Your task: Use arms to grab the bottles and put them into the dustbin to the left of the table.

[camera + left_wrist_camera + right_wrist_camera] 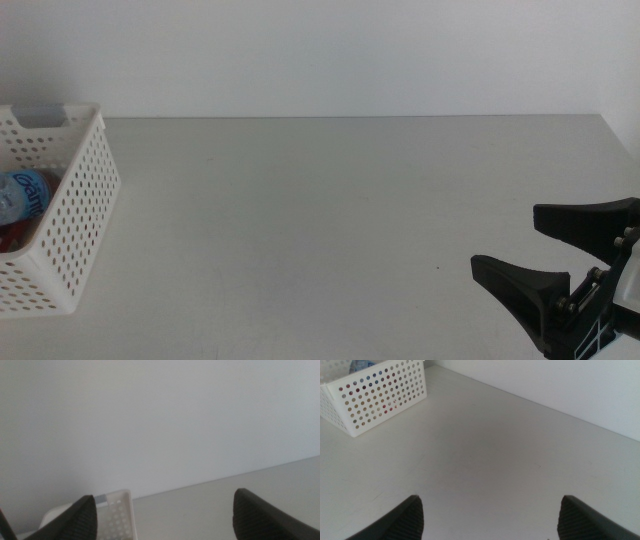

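Middle view: water bottle (22,195) in dustbin (75,220), label unreadable. Right gripper (535,245) jaws apart over table (320,220); left gripper (162,510) jaws apart too.

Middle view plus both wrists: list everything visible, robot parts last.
water bottle: 1, clear with blue label, lying inside the basket
red item: 1, red, in the basket under the bottle; type unclear
dustbin: 1, white perforated basket, left edge of the table
table: 1, off-white, spans the view
wall: 1, white, behind the table
left gripper: 1, black, open, empty, pointed toward the wall near the basket
right gripper: 1, black, open, empty, lower right over the table
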`<action>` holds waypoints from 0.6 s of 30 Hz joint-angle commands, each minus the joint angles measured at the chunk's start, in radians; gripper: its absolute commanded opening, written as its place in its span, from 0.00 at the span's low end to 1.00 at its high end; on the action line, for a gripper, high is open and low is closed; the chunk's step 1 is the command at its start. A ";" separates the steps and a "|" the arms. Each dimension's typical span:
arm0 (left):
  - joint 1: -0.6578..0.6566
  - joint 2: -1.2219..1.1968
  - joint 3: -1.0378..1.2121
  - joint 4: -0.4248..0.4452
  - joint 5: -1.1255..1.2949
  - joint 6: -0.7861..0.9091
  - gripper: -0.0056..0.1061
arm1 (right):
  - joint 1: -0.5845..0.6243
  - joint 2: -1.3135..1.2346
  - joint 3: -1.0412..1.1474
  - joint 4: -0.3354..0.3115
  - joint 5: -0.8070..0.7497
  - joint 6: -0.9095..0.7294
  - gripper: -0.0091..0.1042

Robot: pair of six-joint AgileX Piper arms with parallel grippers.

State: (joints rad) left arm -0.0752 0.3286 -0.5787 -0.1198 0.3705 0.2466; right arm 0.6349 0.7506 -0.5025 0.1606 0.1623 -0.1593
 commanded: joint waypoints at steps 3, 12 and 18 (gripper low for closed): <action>-0.029 0.010 -0.026 -0.006 -0.200 -0.034 0.87 | 0.002 -0.007 -0.039 -0.005 -0.075 -0.012 0.70; -0.029 0.010 -0.025 -0.006 -0.278 -0.040 0.87 | 0.002 -0.007 -0.039 -0.005 -0.075 -0.012 0.70; -0.029 0.010 -0.025 -0.005 -0.278 -0.040 0.87 | -0.018 -0.039 -0.016 -0.003 -0.072 -0.012 0.70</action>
State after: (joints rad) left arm -0.0993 0.3286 -0.5776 -0.1177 0.1719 0.2217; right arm 0.6294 0.7321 -0.4974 0.1606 0.1620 -0.1593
